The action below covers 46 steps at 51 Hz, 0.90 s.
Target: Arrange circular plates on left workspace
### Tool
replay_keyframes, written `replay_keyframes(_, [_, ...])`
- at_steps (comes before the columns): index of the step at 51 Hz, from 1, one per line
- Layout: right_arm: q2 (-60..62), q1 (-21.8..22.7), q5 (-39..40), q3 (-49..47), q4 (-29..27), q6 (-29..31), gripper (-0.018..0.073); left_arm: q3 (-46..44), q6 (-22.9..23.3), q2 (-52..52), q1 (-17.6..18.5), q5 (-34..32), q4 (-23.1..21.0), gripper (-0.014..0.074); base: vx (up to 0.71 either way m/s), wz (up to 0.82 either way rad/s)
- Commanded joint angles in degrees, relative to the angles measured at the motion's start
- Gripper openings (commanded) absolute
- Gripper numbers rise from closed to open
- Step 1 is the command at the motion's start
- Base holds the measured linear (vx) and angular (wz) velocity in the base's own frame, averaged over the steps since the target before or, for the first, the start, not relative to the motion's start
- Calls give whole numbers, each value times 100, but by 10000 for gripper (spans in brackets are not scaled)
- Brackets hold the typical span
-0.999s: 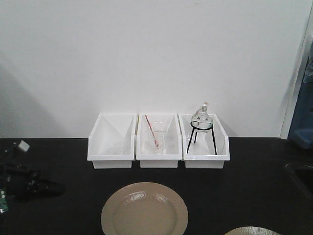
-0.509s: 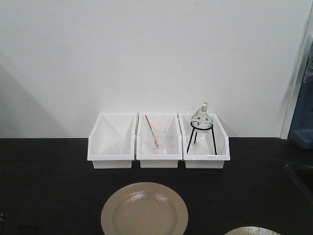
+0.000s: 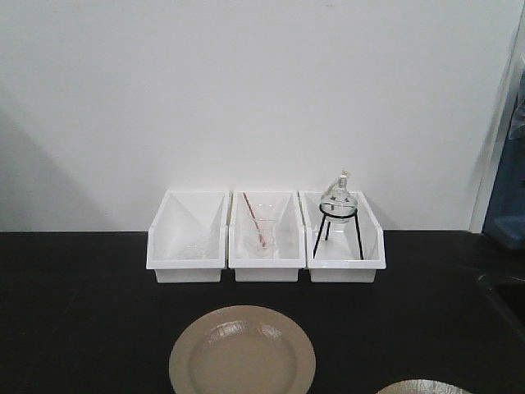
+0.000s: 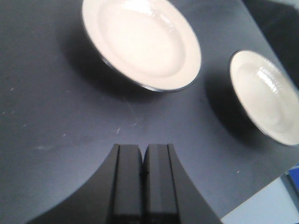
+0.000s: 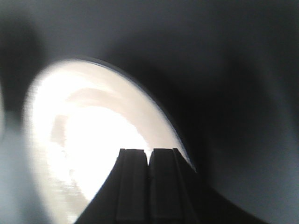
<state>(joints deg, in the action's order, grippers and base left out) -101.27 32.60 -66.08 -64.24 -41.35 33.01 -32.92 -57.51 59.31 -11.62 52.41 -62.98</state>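
Up close, left gripper (image 4: 145,173) has jaws pressed together over the table (image 4: 56,116). Right gripper (image 5: 149,175) jaws likewise squeezed together, hanging over a plate (image 5: 84,149) (blurry view, can't tell if it touches). On the table's near side: centre plate (image 3: 242,353) lying flat, right-hand plate (image 3: 422,387) cut off by the frame edge, the two apart. Further back, three white bins (image 3: 267,267) side by side at the wall (image 3: 246,98); rightmost holds a glass flask (image 3: 338,199) on a black stand (image 3: 338,217), middle one a beaker (image 3: 262,236).
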Motion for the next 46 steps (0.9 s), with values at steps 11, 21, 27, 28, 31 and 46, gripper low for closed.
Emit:
replay_keyframes(11, [129, 876, -91, -65, -881, 392, 24, -139, 19, -99, 3, -10, -382, -1, 0, 0])
replay_keyframes(21, [-47, 728, -206, -65, -883, 692, 237, -139, 19, -99, 3, 2, -423, -1, 0, 0])
replay_keyframes(27, [-186, 598, -319, -65, -883, 739, 416, -139, 19, -99, 3, -15, -423, -1, 0, 0])
replay_keyframes(28, [-209, 578, -333, -65, -883, 745, 443, -139, 19, -99, 3, -15, -423, -1, 0, 0])
replay_keyframes(31, [-258, 467, -344, -65, -864, 784, 503, -139, 19, -99, 3, -18, -423, -1, 0, 0])
replay_keyframes(46, [-597, -257, -295, -65, -676, 963, 559, -139, 19, -99, 3, -44, -418, -1, 0, 0])
